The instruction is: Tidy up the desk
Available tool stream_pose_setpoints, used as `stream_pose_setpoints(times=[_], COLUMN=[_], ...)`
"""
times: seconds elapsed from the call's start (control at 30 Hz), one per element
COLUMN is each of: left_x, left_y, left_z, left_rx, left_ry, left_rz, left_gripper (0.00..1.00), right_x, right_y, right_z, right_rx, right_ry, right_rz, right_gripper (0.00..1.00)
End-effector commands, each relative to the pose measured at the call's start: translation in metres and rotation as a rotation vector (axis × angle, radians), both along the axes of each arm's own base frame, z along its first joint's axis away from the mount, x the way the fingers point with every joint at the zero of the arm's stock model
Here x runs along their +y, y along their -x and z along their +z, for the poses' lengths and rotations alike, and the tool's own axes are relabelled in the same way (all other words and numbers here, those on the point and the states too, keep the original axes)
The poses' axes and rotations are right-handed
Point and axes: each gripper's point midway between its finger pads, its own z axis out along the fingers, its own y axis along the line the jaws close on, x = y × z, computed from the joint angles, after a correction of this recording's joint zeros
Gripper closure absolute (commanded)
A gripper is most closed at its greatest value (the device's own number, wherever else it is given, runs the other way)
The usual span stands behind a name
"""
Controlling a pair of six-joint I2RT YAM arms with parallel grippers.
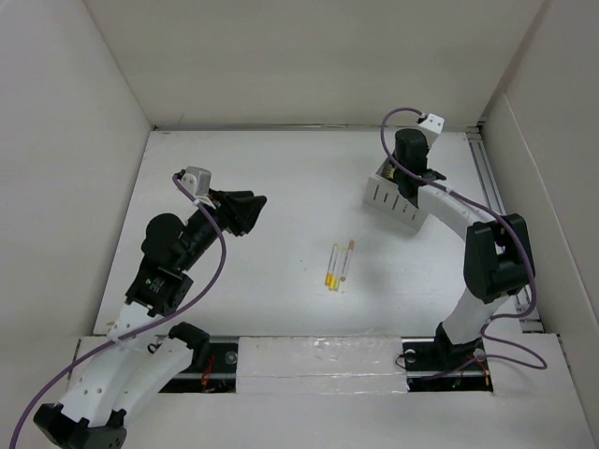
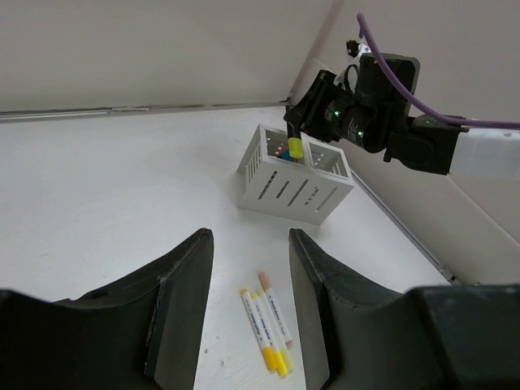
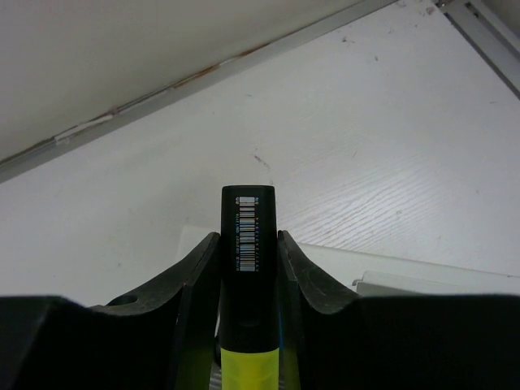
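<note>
The desk (image 1: 281, 178) is a white tabletop walled by white panels. Three thin markers (image 1: 339, 267) lie side by side at its middle; in the left wrist view (image 2: 268, 329) two have yellow caps and one a tan end. My left gripper (image 1: 241, 211) is open and empty, left of the markers, which show between its fingers (image 2: 191, 276). My right gripper (image 1: 406, 178) is shut on a black highlighter with a yellow end (image 3: 248, 244), held upright over the white slotted organizer box (image 1: 391, 202). The yellow end (image 2: 295, 149) reaches into the box (image 2: 284, 191).
A metal rail (image 1: 491, 187) runs along the desk's right edge, to the right of the organizer box. White wall panels stand at the back and both sides. A white strip (image 1: 323, 355) lies across the near edge between the arm bases.
</note>
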Motion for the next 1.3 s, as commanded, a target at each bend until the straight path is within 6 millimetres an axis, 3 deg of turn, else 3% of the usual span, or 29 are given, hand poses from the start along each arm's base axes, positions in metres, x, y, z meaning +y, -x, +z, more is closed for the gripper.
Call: stream_pose_setpoints(times=[0.0, 0.2, 0.4, 0.57, 0.7, 0.83, 0.87, 1.03, 1.1, 1.17, 1.2, 1.23, 1.27], left_x=[-0.002, -0.004, -0.005, -0.002, -0.004, -0.003, -0.006, -0.002, -0.004, -0.004, -0.003, -0.002, -0.002], left_y=[0.002, -0.002, -0.007, -0.007, -0.005, -0.007, -0.007, -0.006, -0.007, -0.005, -0.003, -0.004, -0.005], left_z=[0.011, 0.007, 0.002, 0.004, 0.005, 0.004, 0.001, 0.005, 0.003, 0.004, 0.007, 0.006, 0.006], left_rx=[-0.047, -0.03, -0.011, -0.019, -0.023, -0.022, -0.012, -0.023, -0.014, -0.022, -0.029, -0.029, -0.025], left_ry=[0.013, 0.002, -0.009, -0.007, -0.005, -0.006, -0.01, -0.002, -0.006, -0.001, 0.002, 0.002, 0.002], left_rz=[-0.013, -0.015, -0.006, 0.008, -0.007, 0.003, -0.012, 0.003, -0.005, -0.009, -0.006, 0.0, 0.003], left_gripper=[0.61, 0.61, 0.61, 0.61, 0.61, 0.61, 0.61, 0.61, 0.61, 0.61, 0.61, 0.61, 0.61], right_x=[-0.007, -0.013, 0.011, 0.027, 0.038, 0.042, 0.042, 0.051, 0.056, 0.066, 0.07, 0.079, 0.089], right_y=[-0.016, -0.022, -0.016, 0.004, 0.017, 0.028, 0.035, 0.056, 0.065, 0.078, 0.083, 0.091, 0.099], right_z=[0.029, 0.023, 0.01, 0.009, 0.011, 0.016, 0.029, 0.046, 0.059, 0.052, 0.058, 0.053, 0.041], right_rx=[-0.104, -0.109, -0.069, -0.079, -0.085, -0.087, -0.107, -0.14, -0.163, -0.152, -0.165, -0.143, -0.118], right_ry=[0.012, 0.041, 0.102, 0.112, 0.109, 0.103, 0.093, 0.065, 0.029, 0.018, -0.021, -0.035, -0.057], right_rz=[-0.06, -0.102, -0.106, -0.095, -0.088, -0.076, -0.074, -0.029, -0.001, 0.042, 0.077, 0.121, 0.165], right_gripper=[0.95, 0.95, 0.95, 0.92, 0.79, 0.59, 0.58, 0.51, 0.52, 0.61, 0.67, 0.85, 0.94])
